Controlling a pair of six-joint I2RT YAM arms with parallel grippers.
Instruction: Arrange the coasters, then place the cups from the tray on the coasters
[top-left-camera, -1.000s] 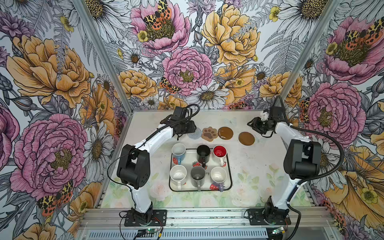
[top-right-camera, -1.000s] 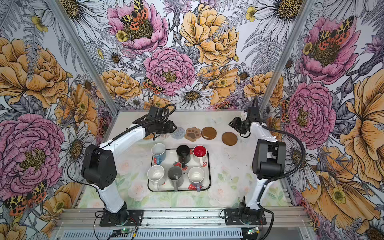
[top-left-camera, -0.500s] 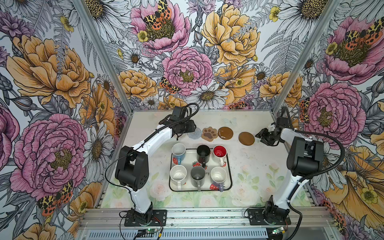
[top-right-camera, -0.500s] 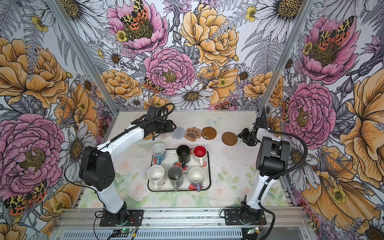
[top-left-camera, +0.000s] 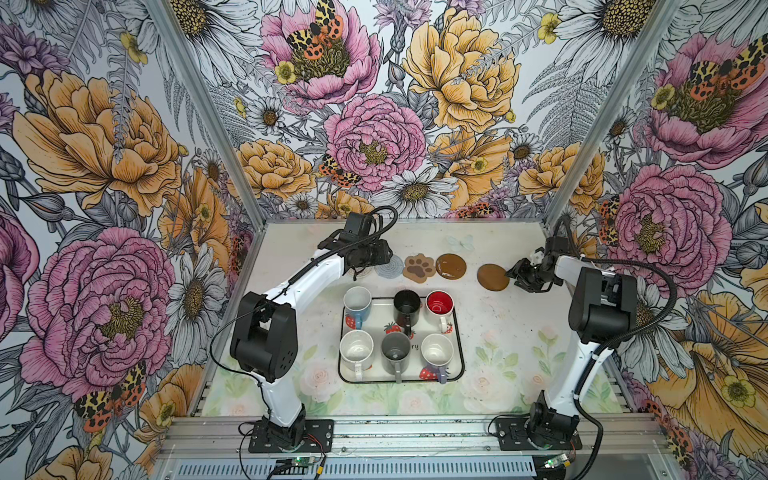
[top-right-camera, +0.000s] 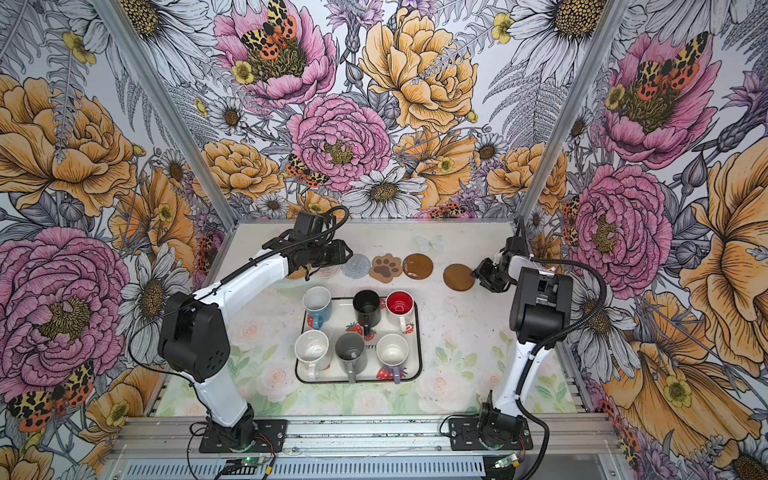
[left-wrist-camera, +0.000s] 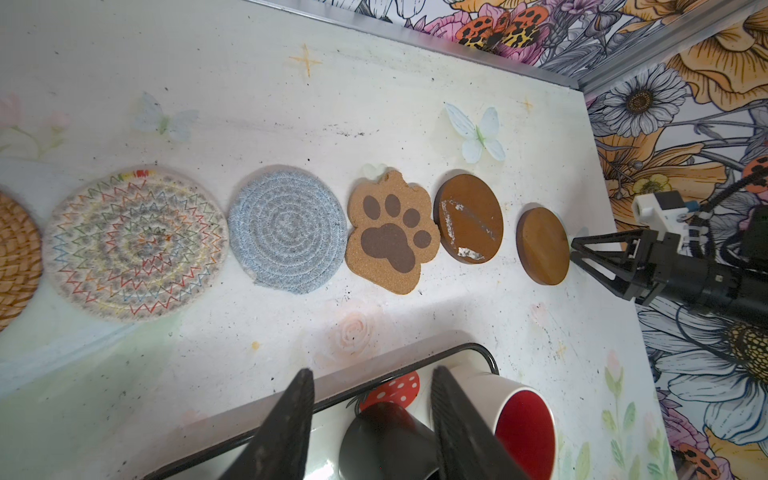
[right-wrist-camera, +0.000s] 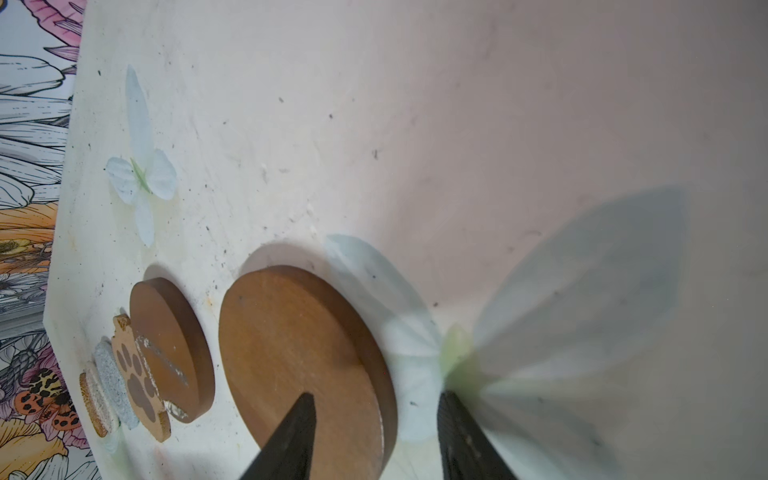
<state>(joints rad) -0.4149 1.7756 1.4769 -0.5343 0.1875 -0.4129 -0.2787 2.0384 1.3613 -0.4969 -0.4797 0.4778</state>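
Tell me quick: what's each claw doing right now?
Left claw: open, holding nothing.
Right claw: open, holding nothing, tips at the edge of the last brown disc.

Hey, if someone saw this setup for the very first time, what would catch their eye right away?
The huge pink and orange flower wallpaper on the walls grabs attention first. Mid-table sits a white strawberry-print tray packed with six mugs, the white mug with a red interior glowing at its far right corner. Behind it runs a row of six coasters, a tan paw-shaped coaster among them.
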